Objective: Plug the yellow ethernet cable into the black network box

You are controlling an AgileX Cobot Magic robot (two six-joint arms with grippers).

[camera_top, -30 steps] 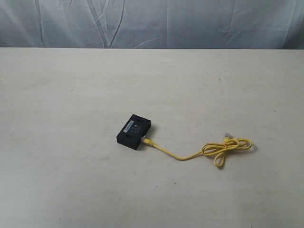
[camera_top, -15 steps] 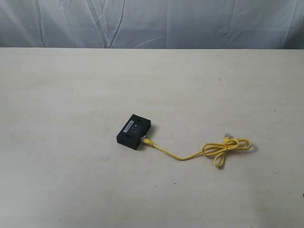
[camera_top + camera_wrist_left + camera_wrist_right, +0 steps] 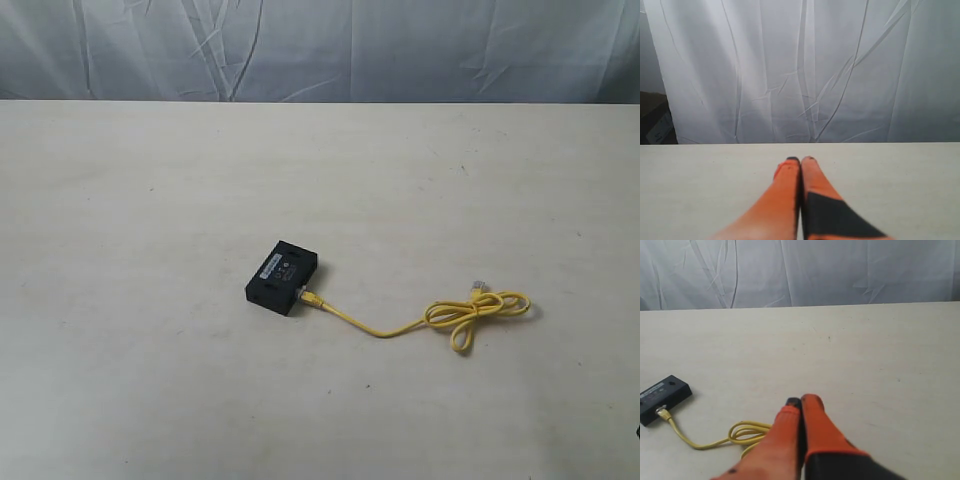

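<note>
Lying against the black network box (image 3: 283,277), the yellow ethernet cable (image 3: 468,313) meets its side with one plug, its loop trailing away. The left gripper (image 3: 800,160) and right gripper (image 3: 801,401) are pinched closed and empty. Snagging the loop could probably unseat a half-seated plug.

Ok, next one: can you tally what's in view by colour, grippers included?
Yellow: 1, the yellow ethernet cable
Black: 1, the black network box
Orange: 2, the left gripper and the right gripper, both shut
Total: 4
</note>
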